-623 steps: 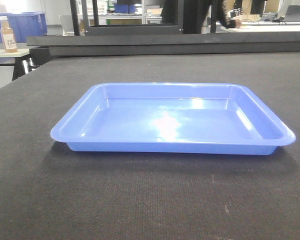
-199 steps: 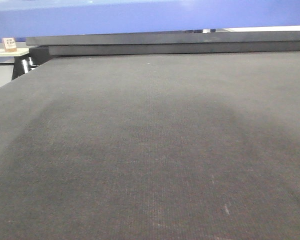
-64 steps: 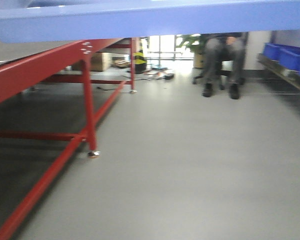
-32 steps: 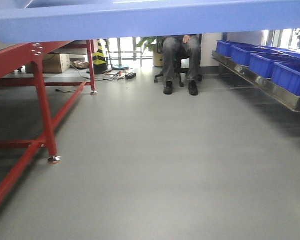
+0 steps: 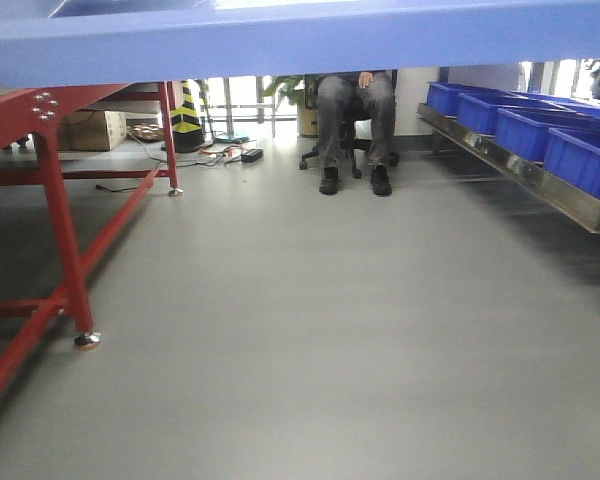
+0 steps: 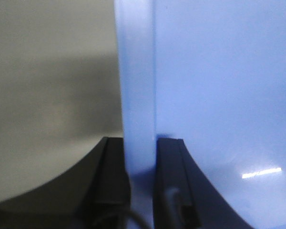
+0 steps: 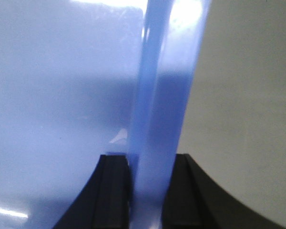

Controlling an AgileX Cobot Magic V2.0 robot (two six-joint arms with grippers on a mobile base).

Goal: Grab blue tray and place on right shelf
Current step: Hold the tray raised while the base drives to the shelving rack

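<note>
The blue tray is held up in the air and fills the top strip of the front view. My left gripper is shut on the tray's left rim, one black finger on each side. My right gripper is shut on the tray's right rim in the same way. The tray's glossy inside fills much of both wrist views. The right shelf, a low stainless-steel rack, runs along the right side of the front view, apart from the tray.
Several deep dark-blue bins stand on the steel shelf. A red-framed table stands at the left. A seated person is straight ahead across the grey floor, with boxes, cables and a striped post nearby.
The tray was lifted off the black table top. In the last second the view has swung right: the red table slid left and the steel shelf with bins came further into view.
</note>
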